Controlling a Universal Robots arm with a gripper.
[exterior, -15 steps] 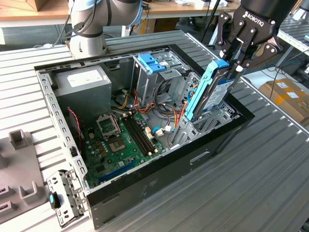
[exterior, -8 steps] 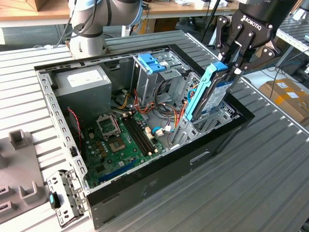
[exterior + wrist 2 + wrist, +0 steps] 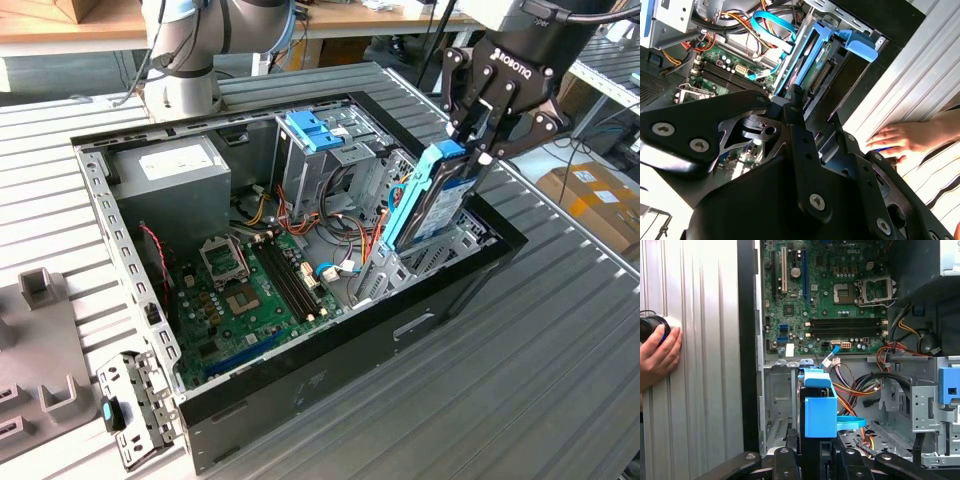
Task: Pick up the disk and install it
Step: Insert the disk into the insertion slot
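Disk (image 3: 432, 205) stands on edge in the exterior view, leaning a little. Its lower end sits down in the metal drive bay (image 3: 400, 270) at the front corner of the open computer case (image 3: 330, 370), and its blue side rail faces the motherboard (image 3: 250, 290). The gripper (image 3: 472, 148) is clamped on the disk's upper end, one finger on each side. A grey power supply (image 3: 165, 170) lies in the far corner of the case, and a drive cage with a blue cap (image 3: 318, 135) stands beside it. The case rests on a ribbed metal table (image 3: 560, 360).

In the second wrist view the dark fingers (image 3: 802, 145) reach down onto the disk (image 3: 810, 60), which stands in the bay against the case wall. A person's hand (image 3: 900, 140) rests flat on the table just outside the case.

In the first wrist view the disk's blue rail end (image 3: 819, 407) rises between the fingers, with the bay's metal wall (image 3: 777, 410) just beside it and the motherboard beyond. The hand (image 3: 657, 352) holds a dark round object (image 3: 650, 325) on the table, apart from the case.
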